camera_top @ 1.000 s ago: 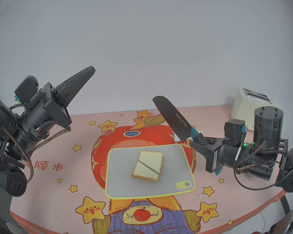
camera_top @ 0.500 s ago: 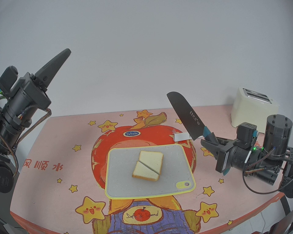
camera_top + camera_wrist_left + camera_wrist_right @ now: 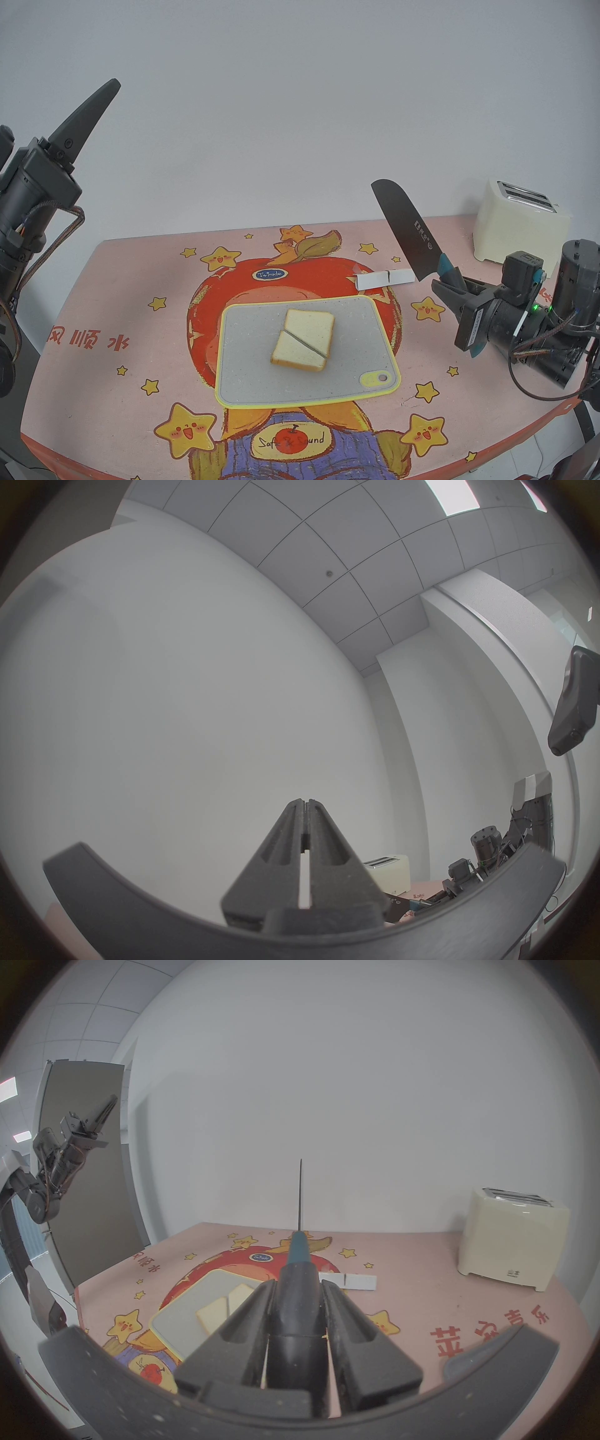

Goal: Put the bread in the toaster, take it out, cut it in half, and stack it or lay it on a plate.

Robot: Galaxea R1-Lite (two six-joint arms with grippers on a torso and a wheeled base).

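Halved white bread slice point(image 3: 304, 340) mid grey yellow-rimmed cutting board point(image 3: 250, 369). At its 3 o'clock R end effector point(image 3: 449, 282) grips black teal-handled knife point(image 3: 406, 228), white print on blade, tip toward 11. L end effector point(image 3: 304, 805) clenched empty, high at 10.

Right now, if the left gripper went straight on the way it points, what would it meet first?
Probably the wall: the left gripper points upward at it with nothing between, though depth is unclear.
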